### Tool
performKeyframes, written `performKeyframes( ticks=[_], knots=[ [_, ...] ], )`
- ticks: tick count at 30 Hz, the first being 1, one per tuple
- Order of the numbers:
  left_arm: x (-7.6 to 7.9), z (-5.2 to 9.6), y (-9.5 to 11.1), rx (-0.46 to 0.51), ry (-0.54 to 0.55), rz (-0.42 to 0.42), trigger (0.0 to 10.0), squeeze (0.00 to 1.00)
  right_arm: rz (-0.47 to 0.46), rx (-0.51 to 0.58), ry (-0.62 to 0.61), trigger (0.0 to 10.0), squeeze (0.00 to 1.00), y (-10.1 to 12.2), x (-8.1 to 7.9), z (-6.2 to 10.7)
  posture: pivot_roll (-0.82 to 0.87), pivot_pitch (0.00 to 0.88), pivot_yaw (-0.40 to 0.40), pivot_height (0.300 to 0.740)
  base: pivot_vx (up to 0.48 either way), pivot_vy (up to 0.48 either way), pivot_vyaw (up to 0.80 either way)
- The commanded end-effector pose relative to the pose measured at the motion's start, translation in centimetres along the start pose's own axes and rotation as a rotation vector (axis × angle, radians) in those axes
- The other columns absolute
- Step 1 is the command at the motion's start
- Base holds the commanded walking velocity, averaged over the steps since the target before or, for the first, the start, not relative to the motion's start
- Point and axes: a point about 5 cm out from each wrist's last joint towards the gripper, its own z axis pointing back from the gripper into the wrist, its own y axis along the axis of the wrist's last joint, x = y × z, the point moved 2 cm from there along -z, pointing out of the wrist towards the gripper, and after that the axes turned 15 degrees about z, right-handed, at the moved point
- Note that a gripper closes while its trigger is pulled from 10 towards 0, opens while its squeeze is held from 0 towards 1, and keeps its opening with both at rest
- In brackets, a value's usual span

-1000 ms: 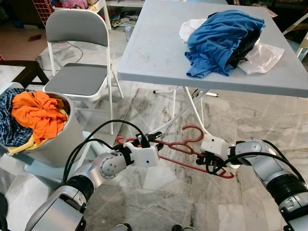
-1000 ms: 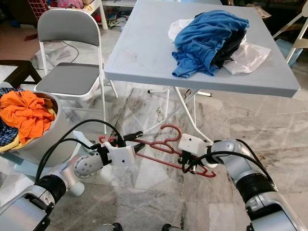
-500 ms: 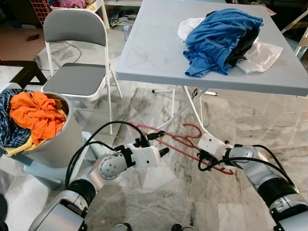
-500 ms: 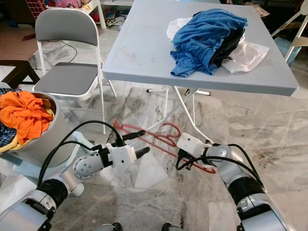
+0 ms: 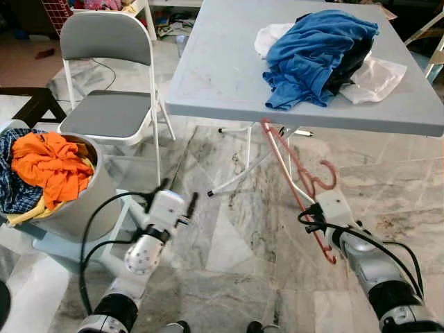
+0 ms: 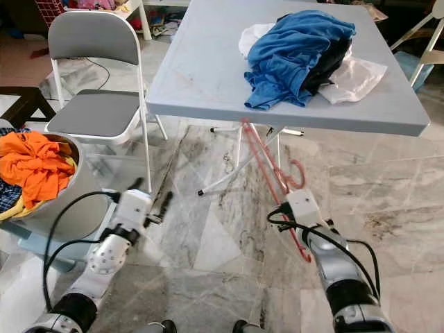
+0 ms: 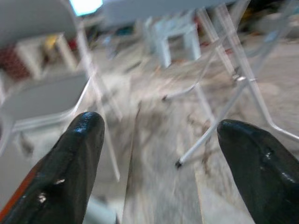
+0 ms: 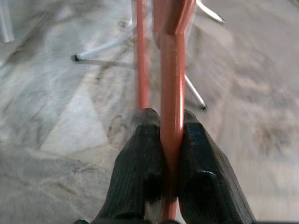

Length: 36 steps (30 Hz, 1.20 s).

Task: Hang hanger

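Right pincer (image 8: 170, 140) pinches the thin red plastic hanger (image 5: 295, 173) near one end, keeping its hook free; left pincer (image 7: 159, 140) spread, empty.

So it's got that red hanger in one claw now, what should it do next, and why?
Probably lift the red hanger higher, free of the table. The right gripper is shut on its bar, the left gripper is open and holds nothing, and the hanger's far end lies under the table edge. I see no rail to hang it on.
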Motion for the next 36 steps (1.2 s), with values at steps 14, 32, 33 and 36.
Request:
performKeyframes(
  ticks=[14, 32, 33, 36],
  knots=[
    [1.8, 0.1, -0.8, -0.082, -0.055, 0.078, 10.0, 1.0, -0.27, -0.136, -0.186, 10.0, 0.0, -3.8, -2.3, 2.9, -0.01, 0.164, 0.006, 0.74, 0.0, 0.0, 0.0],
    [3.5, 0.8, -2.6, -0.236, -0.169, 0.137, 10.0, 0.0, -0.257, -0.154, -0.302, 10.0, 0.0, -3.8, -1.2, 3.6, -0.02, 0.173, 0.008, 0.74, 0.0, 0.0, 0.0],
    [3.5, 0.7, -2.4, -0.232, -0.174, 0.134, 10.0, 0.0, -0.288, -0.138, -0.283, 10.0, 0.0, -3.3, -1.5, 3.6, -0.02, 0.173, 0.007, 0.74, 0.0, 0.0, 0.0],
    [3.7, 0.4, -2.0, -0.219, -0.188, 0.128, 10.0, 0.0, -0.316, -0.121, -0.269, 10.0, 0.0, -2.8, -1.8, 3.5, -0.01, 0.172, 0.006, 0.74, 0.0, 0.0, 0.0]
  ],
)
